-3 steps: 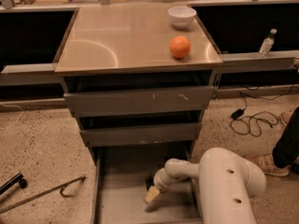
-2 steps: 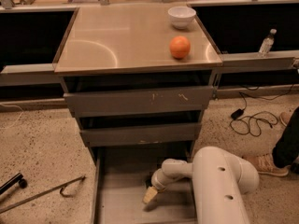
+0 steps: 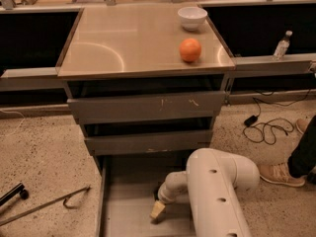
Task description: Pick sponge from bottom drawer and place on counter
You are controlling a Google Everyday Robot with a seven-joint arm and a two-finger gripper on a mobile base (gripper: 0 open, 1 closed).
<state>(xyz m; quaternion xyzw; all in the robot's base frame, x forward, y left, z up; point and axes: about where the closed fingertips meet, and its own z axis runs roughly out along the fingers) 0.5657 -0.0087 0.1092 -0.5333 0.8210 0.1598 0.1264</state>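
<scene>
While the claw (image 3: 157,210) reaches down into the open bottom drawer (image 3: 123,216), with its pale tip close to the drawer floor, I cannot tell whether it is open or closed. Sponge: not identifiable, probably hidden beneath the claw or the white arm (image 3: 217,186). Judgement: the step in hand is the grasp inside the drawer; lift not yet made. The next move calls for a confirmed grip, a lift clear of the upper drawer fronts (image 3: 148,106), then transfer to the desk (image 3: 123,38), setting down away from the orange (image 3: 190,50) and bowl (image 3: 192,18).
</scene>
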